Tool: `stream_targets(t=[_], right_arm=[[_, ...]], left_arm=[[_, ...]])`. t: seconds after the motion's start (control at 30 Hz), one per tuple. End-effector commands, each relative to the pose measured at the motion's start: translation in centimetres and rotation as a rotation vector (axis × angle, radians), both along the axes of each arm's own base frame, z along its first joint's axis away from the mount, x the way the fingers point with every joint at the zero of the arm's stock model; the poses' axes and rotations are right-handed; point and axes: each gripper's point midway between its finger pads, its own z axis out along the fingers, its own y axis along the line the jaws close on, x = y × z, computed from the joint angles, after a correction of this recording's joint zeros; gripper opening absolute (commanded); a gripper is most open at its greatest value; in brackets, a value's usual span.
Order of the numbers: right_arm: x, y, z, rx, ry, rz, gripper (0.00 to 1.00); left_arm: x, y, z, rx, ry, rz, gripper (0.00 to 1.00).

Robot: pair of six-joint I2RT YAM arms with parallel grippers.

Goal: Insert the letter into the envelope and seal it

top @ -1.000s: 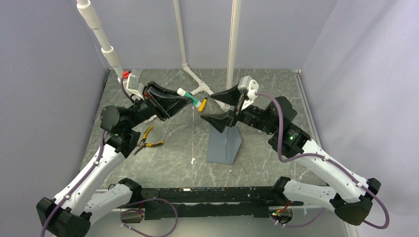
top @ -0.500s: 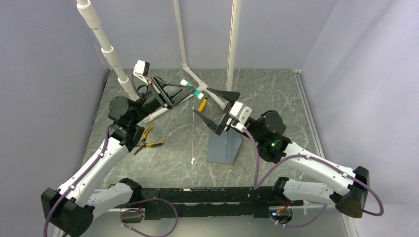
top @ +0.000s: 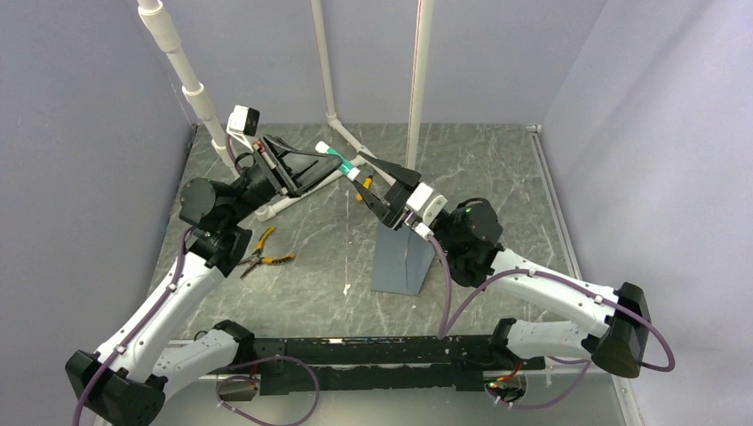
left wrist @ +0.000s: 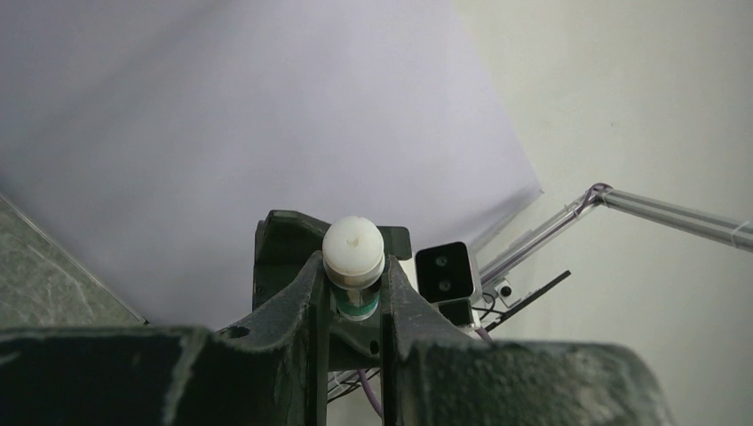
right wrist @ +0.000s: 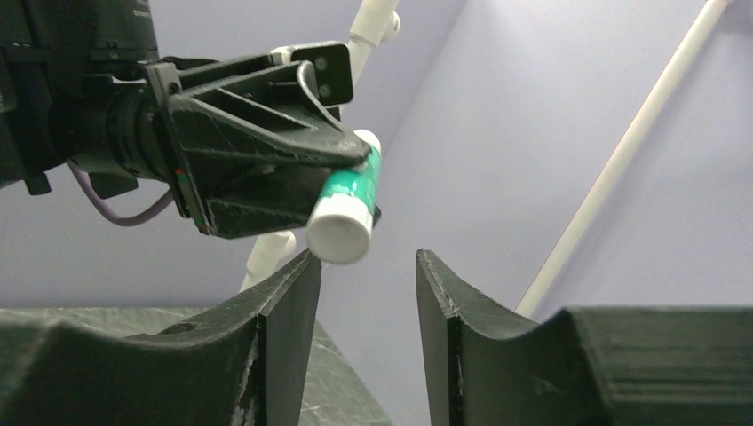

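Now: left gripper point(left wrist: 353, 297) clamped on glue stick point(right wrist: 348, 209), mid-barrel. Right gripper point(right wrist: 362, 284) jaws apart, flanking white cap point(right wrist: 339, 238), not gripping. Cap likely rigid, smooth, light; pinch squarely across sides. Envelope point(top: 404, 262) lies on table point(top: 497, 160), probably thin, floppy. Letter not visible.

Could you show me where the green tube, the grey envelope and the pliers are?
green tube point(right wrist: 355, 182): right wrist view, on its green middle band.
envelope point(top: 404, 262): top external view, on its blue-grey face.
pliers point(top: 257, 259): top external view, near the pivot where the handles meet.
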Motion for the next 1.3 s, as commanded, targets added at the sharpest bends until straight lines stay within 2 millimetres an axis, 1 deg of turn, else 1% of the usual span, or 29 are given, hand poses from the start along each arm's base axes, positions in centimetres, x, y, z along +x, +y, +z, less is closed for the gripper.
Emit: stream_targets(t=[0.0,0.2,0.4,0.5,0.63,0.73,0.9,1.03,1.07,1.1,1.13,1.17,1.2,1.23,1.27], right_arm=[[-1.1,-1.8,5.0,0.135,-0.079,-0.006,0.45],[-1.2,-1.3,4.7,0.118,-0.084,0.007,0.56],[-1.8,-0.5,4.2,0.069,-0.095,0.045,0.57],[-1.6,-0.3,4.1,0.065,-0.089,0.045,0.57],[-1.5,-0.2,4.3,0.072,-0.077,0.049,0.46],[-1.3,0.5,4.1,0.031,-0.052,0.061,0.4],[-0.9,0.5,4.2,0.042,-0.039,0.049,0.32],[-0.6,0.3,4.5,0.048,-0.023,0.032,0.15],[-0.4,0.2,4.5,0.051,-0.015,0.022,0.11],[-0.3,0.0,4.5,0.058,-0.008,0.017,0.08],[-0.4,-0.3,4.5,0.063,-0.003,0.015,0.06],[-0.5,-0.5,4.4,0.067,0.004,0.015,0.05],[-0.8,-0.9,4.6,0.075,0.012,0.022,0.04],[-1.1,-1.2,4.6,0.076,0.018,0.032,0.03],[-1.4,-1.4,4.6,0.068,0.025,0.043,0.02]], left_arm=[[-1.7,0.6,2.2,-0.003,-0.101,0.002,0.02],[-1.4,0.4,2.1,-0.001,-0.1,-0.007,0.02],[-1.0,0.2,1.8,0.001,-0.09,-0.006,0.03],[-1.0,0.1,1.9,-0.004,-0.094,-0.013,0.02],[-0.9,0.0,1.6,-0.004,-0.086,-0.018,0.03],[-1.0,0.0,1.8,-0.013,-0.095,-0.027,0.02],[-1.0,-0.2,1.8,-0.007,-0.098,-0.044,0.02],[-1.1,-0.3,1.8,-0.014,-0.102,-0.058,0.03],[-1.2,-0.3,1.8,-0.009,-0.105,-0.061,0.1],[-1.2,-0.4,1.7,-0.004,-0.107,-0.063,0.23],[-1.2,-0.4,1.5,0.005,-0.103,-0.061,0.4],[-1.1,-0.4,1.3,0.013,-0.099,-0.055,0.53],[-1.0,-0.4,1.2,0.02,-0.096,-0.048,0.63],[-1.0,-0.3,1.0,0.028,-0.092,-0.044,0.7],[-1.2,-0.2,1.1,0.033,-0.101,-0.044,0.74]])
